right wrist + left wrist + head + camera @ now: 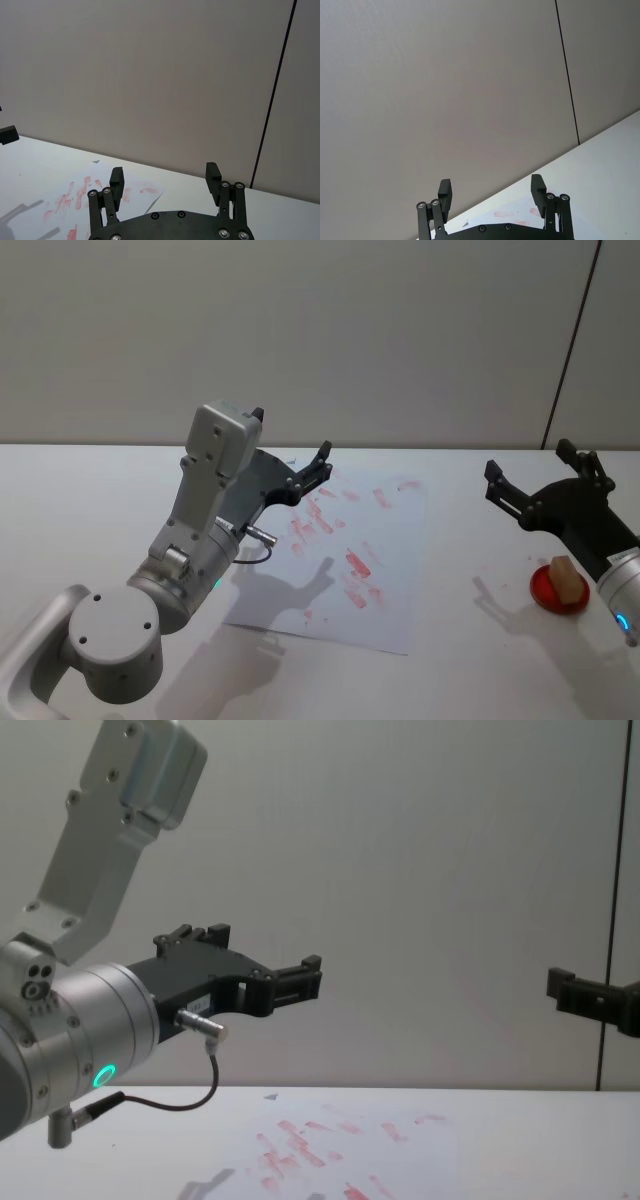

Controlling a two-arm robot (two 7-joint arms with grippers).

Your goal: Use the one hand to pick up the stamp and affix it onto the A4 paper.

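the task is at its start: the stamp (566,578) is not yet picked up. it rests on a round red ink pad (543,592) on the white counter (80,500), well to the right of the a4 paper (395,575), and nothing touches it. the right gripper (165,171), the one with the blue ring, hangs to the right of the a4 paper, above the pad and a little toward the paper from it. its fingers are spread wide and hold nothing. picking up the stamp, carrying it to the sheet and pressing it down are all left to do.

the left gripper (491,184), with the teal ring, is raised over the left part of the a4 paper, likewise spread and empty. it looks idle.

the stamp is a small tan block, wood-like, with a paler upper face. it stands on the pad's right half, and i cannot tell whether it is quite upright or leans a little. the a4 paper lies flat and a bit askew, already scattered with red-pink rectangular marks, thickest to its left and middle. its right part and near corner are mostly bare, which i judge the likeliest room for a fresh print.
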